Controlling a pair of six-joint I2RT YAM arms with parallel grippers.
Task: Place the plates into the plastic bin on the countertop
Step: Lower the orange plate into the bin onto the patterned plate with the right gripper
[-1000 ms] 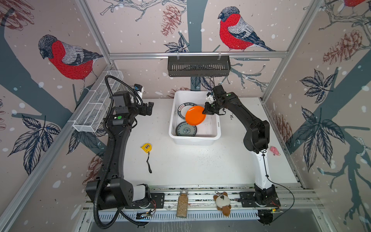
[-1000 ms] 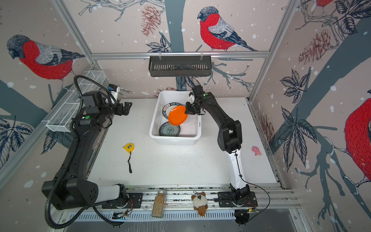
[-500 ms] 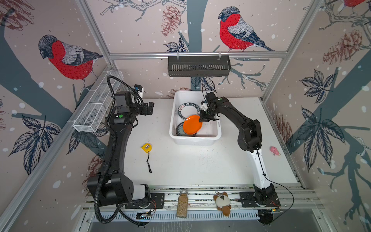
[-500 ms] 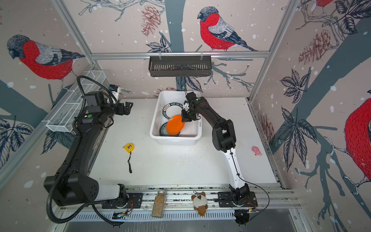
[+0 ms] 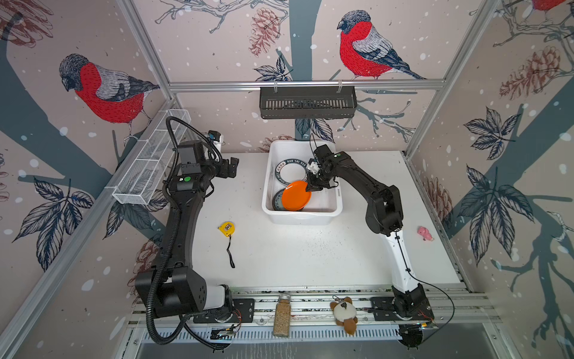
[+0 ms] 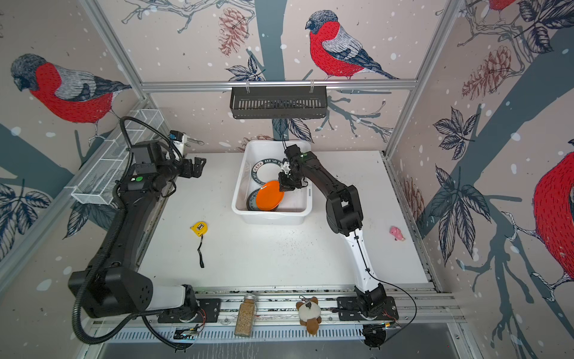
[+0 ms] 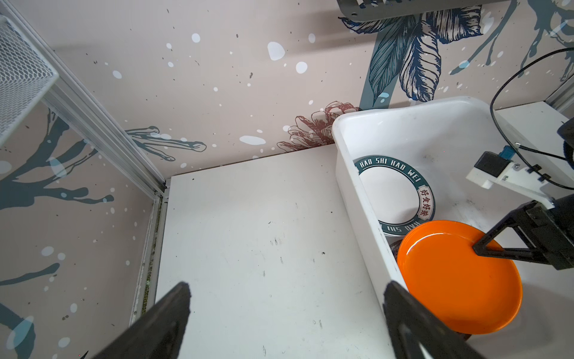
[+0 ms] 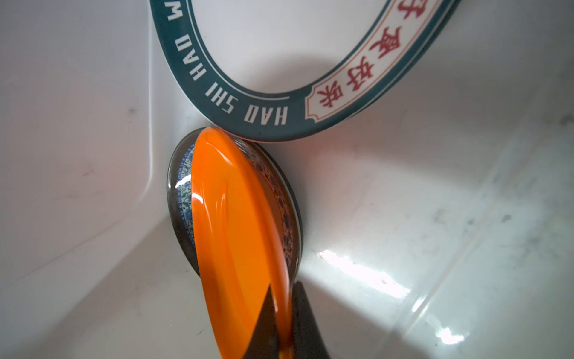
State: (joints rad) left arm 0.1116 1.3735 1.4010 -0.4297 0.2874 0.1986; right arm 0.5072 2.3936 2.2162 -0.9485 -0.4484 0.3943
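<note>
- The right gripper (image 8: 284, 287) is clamped on the rim of the orange plate (image 8: 236, 236), its fingers cut off by the frame edge.
- The plate tilts inside the plastic bin (image 5: 302, 217), hiding most of a blue floral plate (image 8: 183, 186); a lettered white plate (image 5: 290, 172) lies farther back.
- The left gripper (image 7: 287, 287) hovers spread wide and empty over the countertop (image 7: 248, 248), left of the bin.
</note>
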